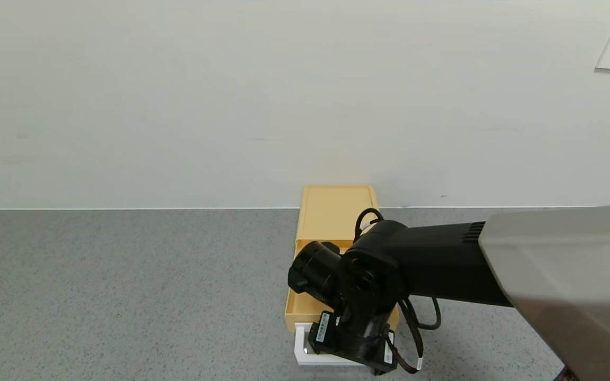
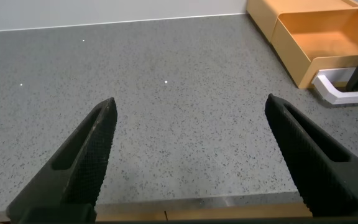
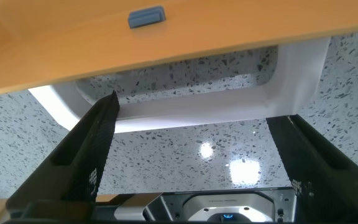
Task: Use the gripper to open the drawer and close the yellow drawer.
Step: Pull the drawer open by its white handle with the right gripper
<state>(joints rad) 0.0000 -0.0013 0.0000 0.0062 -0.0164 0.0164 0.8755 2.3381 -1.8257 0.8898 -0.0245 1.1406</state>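
Two arms are mine, and the right one does the work at the yellow drawer (image 1: 305, 304). That drawer is a shallow yellow-tan plastic tray, pulled well out of its flat matching casing (image 1: 337, 211), which sits on the grey speckled counter (image 1: 125, 291) with its back against the white wall (image 1: 231, 106). The tray's inside is bare where I can see it, smooth and the same warm tan as the casing's top. On its front is a white rectangular loop handle (image 3: 229, 109), a flat frame with rounded corners that juts toward me and lies low over the counter. A small blue-grey tab (image 3: 146, 17) shows on the tan surface above the handle in my right wrist view.

My right gripper (image 3: 197, 134) points down at that handle, its two black fingers (image 3: 89, 155) spread wide, one near each end of the loop's front bar. They hold nothing; whether the tips touch the white plastic I cannot tell. From the head view, my black wrist and cables cover most of the handle and much of the tray.

My left gripper (image 2: 188, 155) hangs over bare counter well to the side, fingers wide apart and empty, with the drawer seen farther off.
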